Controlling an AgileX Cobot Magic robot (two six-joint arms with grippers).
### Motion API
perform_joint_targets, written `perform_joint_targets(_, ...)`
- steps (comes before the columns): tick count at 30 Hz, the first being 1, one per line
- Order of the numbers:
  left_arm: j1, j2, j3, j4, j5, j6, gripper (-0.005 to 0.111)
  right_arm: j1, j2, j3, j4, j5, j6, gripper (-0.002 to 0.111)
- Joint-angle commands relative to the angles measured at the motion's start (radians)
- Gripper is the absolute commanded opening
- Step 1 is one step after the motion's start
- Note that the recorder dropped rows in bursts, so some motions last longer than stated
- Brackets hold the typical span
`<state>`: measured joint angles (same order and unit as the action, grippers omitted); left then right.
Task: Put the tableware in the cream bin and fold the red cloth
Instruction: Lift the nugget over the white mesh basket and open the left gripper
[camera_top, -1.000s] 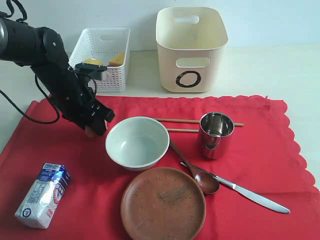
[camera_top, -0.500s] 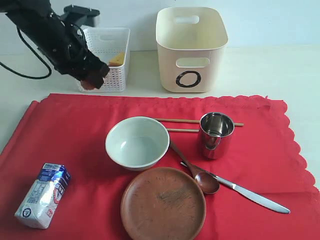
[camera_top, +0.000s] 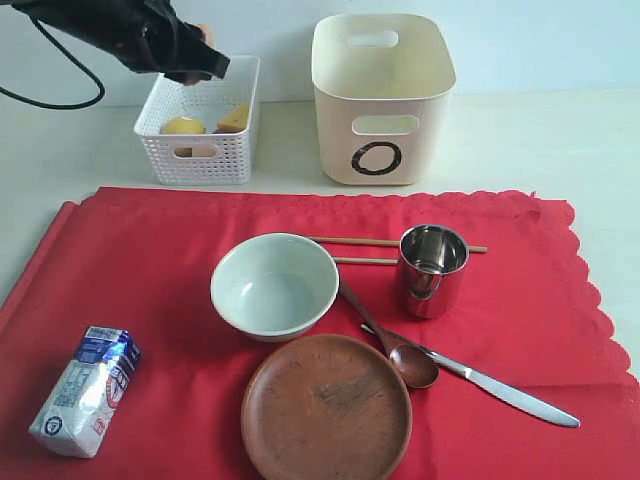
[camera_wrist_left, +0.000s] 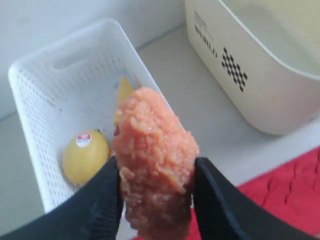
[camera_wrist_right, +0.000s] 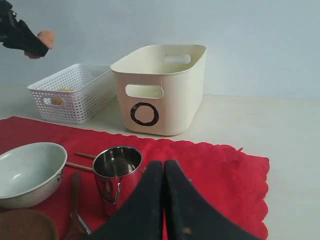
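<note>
Left tool (camera_wrist_left: 156, 205): jaws part-way closed and clamped on an orange-pink crumbed food piece (camera_wrist_left: 155, 150), one finger on each side. The tool hangs in the air above the white lattice basket (camera_top: 200, 155) and does not touch it. In the basket lie a lemon (camera_top: 183, 126) and a yellow wedge (camera_top: 234, 118).

Right tool (camera_wrist_right: 163, 172): fingers pressed together with nothing between them, high over the red cloth (camera_top: 150, 260). It does not show in the exterior view.

Cream bin (camera_top: 385, 110): upright on the tabletop (camera_top: 560, 140), beside the basket and beyond the cloth's far edge.

The red cloth is spread flat and unfolded, and all the tableware is on it:
- Bowl (camera_top: 274, 285) near the middle.
- Plate (camera_top: 326, 407) just in front of the bowl.
- Steel cup (camera_top: 433, 268) to the bowl's right.
- Chopsticks (camera_top: 350, 241) lying behind the bowl and cup.
- Spoon (camera_top: 395, 350) beside the plate.
- Knife (camera_top: 500, 388) lying diagonally against the spoon.

Milk carton (camera_top: 85, 390): on its side at the cloth's near left corner.
</note>
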<state>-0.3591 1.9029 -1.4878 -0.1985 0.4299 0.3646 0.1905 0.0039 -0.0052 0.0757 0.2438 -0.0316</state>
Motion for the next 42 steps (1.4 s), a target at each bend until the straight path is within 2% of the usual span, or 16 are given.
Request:
perform_joint_targets(1, 0.0, 0.014, -0.005, 0.005, -0.161, -0.001, 0.0, 0.002, -0.004, 0.005, 0.001, -0.006, -0.001, 0.0)
perform_joint_targets(11, 0.002, 0.192, -0.005, -0.001, -0.413, -0.036, 0.0, 0.002, -0.004, 0.005, 0.001, -0.008, -0.001, 0.0)
perform_joint_targets(15, 0.018, 0.247, -0.005, -0.062, -0.441, -0.036, 0.0, 0.002, -0.004, 0.005, 0.001, -0.008, -0.001, 0.0)
perform_joint_targets(21, 0.038, 0.272, -0.005, -0.079, -0.455, -0.036, 0.001, 0.002, -0.004, 0.005, 0.001, -0.008, -0.001, 0.0)
perform_joint_targets(23, 0.04, 0.272, -0.005, -0.079, -0.437, -0.036, 0.007, 0.002, -0.004, 0.005, 0.001, -0.008, -0.001, 0.0)
perform_joint_targets(25, 0.04, 0.272, -0.005, -0.079, -0.43, -0.036, 0.017, 0.002, -0.004, 0.005, 0.001, -0.008, -0.001, 0.0)
perform_joint_targets(29, 0.04, 0.272, -0.005, -0.079, -0.43, -0.036, 0.05, 0.002, -0.004, 0.005, 0.001, -0.008, -0.001, 0.0)
perform_joint_targets(33, 0.04, 0.272, -0.005, -0.076, -0.421, -0.027, 0.075, 0.002, -0.004, 0.005, 0.001, -0.008, -0.001, 0.0)
perform_joint_targets(35, 0.04, 0.268, -0.005, -0.076, -0.408, -0.027, 0.082, 0.002, -0.004, 0.005, 0.001, -0.008, -0.001, 0.0)
perform_joint_targets(38, 0.04, 0.245, -0.005, -0.07, -0.347, -0.027, 0.083, 0.002, -0.004, 0.005, 0.001, -0.008, -0.001, 0.0)
perform_joint_targets(42, 0.04, 0.135, -0.005, 0.001, -0.152, -0.025, 0.082, 0.002, -0.004, 0.005, 0.001, -0.008, -0.001, 0.0)
